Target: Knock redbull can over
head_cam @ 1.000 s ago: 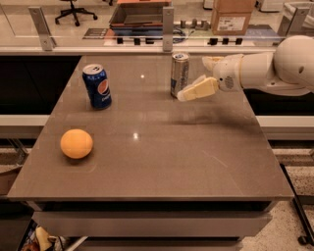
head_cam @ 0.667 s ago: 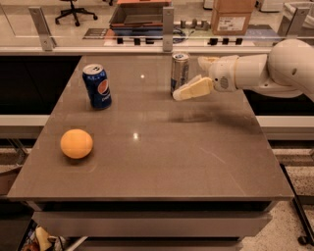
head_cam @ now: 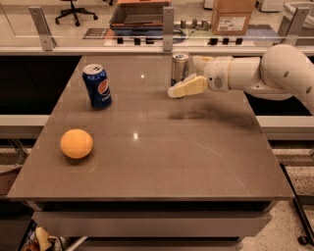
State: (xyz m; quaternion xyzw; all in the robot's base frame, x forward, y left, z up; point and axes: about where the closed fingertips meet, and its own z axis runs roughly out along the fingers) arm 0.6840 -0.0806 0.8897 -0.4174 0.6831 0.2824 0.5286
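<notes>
1. Sitting closest to the camera, the orange (head_cam: 76,143) rests on the brown table (head_cam: 162,166), well to the left of the redbull can (head_cam: 180,63) and much nearer than it, apart from everything else.
2. A Pepsi can (head_cam: 97,86) stands upright to the left of the redbull can and a little nearer. The two are well apart, with bare tabletop between them.
3. The gripper (head_cam: 182,76) hangs just above the tabletop at the redbull can's right side, and it is open. Its cream fingers (head_cam: 189,87) are spread. The nearer one crosses in front of the redbull can's lower part, and the farther one shows just to the right of the can's top. Whether either finger touches the can cannot be told.
4. The redbull can stands upright, silver top up, close to the table's far edge.
5. The white arm (head_cam: 260,73) runs from the gripper out to the right of the redbull can and bends down past the picture's right edge.
6. A metal post (head_cam: 168,28) on a low rail rises directly behind the redbull can, beyond the table.
7. A cardboard box (head_cam: 233,15) sits farther back, to the right of the redbull can.
8. An office chair (head_cam: 73,10) stands far behind the redbull can, off to its left.
</notes>
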